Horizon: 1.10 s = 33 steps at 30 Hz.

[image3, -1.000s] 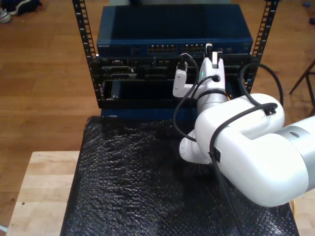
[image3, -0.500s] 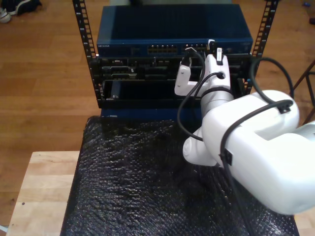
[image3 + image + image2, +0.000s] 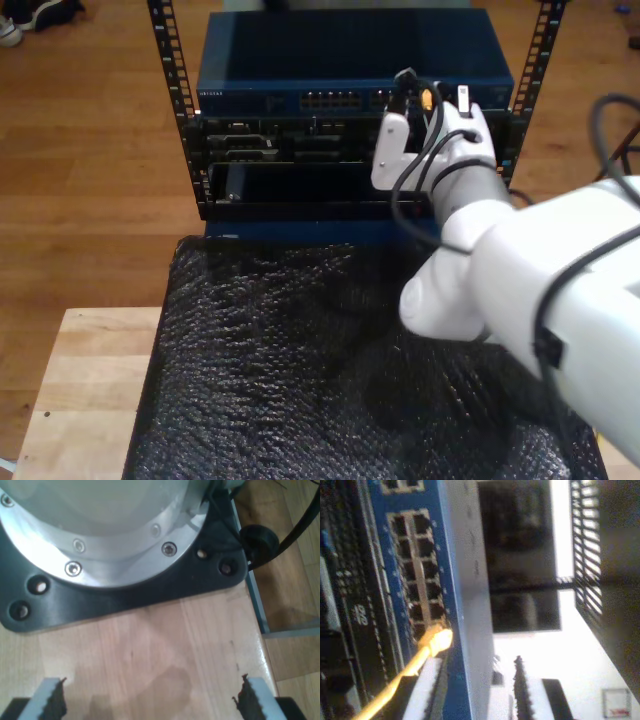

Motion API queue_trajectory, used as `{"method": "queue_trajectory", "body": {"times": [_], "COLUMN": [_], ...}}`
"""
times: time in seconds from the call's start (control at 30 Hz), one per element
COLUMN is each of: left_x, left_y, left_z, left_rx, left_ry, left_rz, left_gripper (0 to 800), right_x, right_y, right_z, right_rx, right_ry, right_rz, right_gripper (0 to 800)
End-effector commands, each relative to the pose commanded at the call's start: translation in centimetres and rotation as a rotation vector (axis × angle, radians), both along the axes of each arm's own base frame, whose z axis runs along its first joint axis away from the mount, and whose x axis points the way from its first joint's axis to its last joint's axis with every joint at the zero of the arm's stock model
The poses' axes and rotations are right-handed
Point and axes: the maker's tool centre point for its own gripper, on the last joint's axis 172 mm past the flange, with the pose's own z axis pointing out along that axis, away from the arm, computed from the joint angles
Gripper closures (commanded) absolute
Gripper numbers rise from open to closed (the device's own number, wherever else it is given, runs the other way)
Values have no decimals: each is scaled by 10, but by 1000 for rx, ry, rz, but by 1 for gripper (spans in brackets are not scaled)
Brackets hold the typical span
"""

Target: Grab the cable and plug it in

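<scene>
One yellow-orange cable (image 3: pixel 427 647) had its clear plug tip at the lowest socket of a two-column port block (image 3: pixel 417 575) on the blue network switch (image 3: pixel 350 62), pinched in my second gripper (image 3: pixel 475 690). My first gripper (image 3: pixel 150 700) sat spread and empty over a wooden tabletop (image 3: pixel 165 645), beside one black arm base (image 3: pixel 125 592). A slight tilt could have jammed the plug against the socket rim, judging by the shallow approach. One switch, one cable, two grippers.

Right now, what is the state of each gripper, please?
My first gripper: open, holding nothing.
My second gripper: cannot be told; thin yellow-orange network cable beside its fingers.
</scene>
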Motion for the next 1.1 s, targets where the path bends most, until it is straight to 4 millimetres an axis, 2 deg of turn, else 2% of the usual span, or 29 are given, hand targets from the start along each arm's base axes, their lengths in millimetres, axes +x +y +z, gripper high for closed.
{"method": "queue_trajectory", "body": {"times": [0.13, 0.27, 0.33, 0.4, 0.5, 0.63, 0.8, 0.9, 1.1], "left_x": [0, 0, 0, 0, 0, 0, 0, 0, 0], "left_y": [0, 0, 0, 0, 0, 0, 0, 0, 0], "left_z": [0, 0, 0, 0, 0, 0, 0, 0, 0], "left_rx": [0, 0, 0, 0, 0, 0, 0, 0, 0], "left_ry": [0, 0, 0, 0, 0, 0, 0, 0, 0], "left_rz": [0, -2, -2, 0, 0, 0, 0, 0, 0], "left_gripper": [0, 0, 0, 0, 0, 0, 0, 0, 0], "right_x": [0, 0, -4, -13, -27, -49, -83, -98, -150], "right_y": [-28, -46, -56, -75, -101, -133, -188, -213, -277], "right_z": [-8, -20, -23, -26, -23, -30, -43, -39, -61], "right_rx": [6, 1, -14, -44, -103, -191, -291, -337, -432], "right_ry": [123, 248, 306, 350, 392, 498, 666, 708, 889], "right_rz": [-8, 4, 15, 18, 22, 28, 4, -1, 25], "right_gripper": [399, 303, 269, 246, 234, 223, 184, 155, 61]}}
